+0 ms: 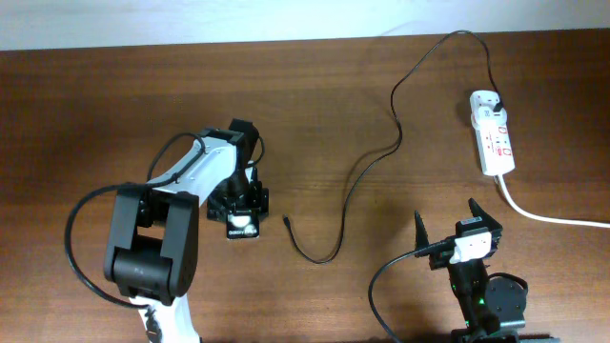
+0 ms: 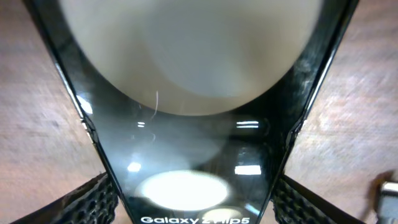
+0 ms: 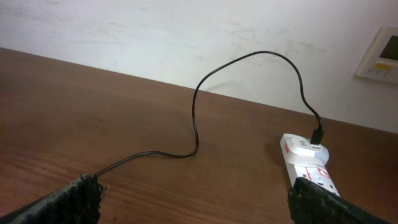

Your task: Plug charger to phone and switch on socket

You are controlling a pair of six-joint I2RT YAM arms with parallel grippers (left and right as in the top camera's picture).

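Observation:
The black phone lies on the wooden table, and its glossy screen with white reflections fills the left wrist view. My left gripper is opening at the phone's two long edges. The charger's thin black cable runs from its plug in the white socket strip to a loose tip just right of the phone. The tip also shows in the left wrist view. My right gripper is open and empty at the front right. Its view shows the cable and the strip.
The strip's thick white cord runs off the right edge. A pale wall stands behind the table's far edge, with a wall plate at the right. The left arm's own black cable loops at the front left.

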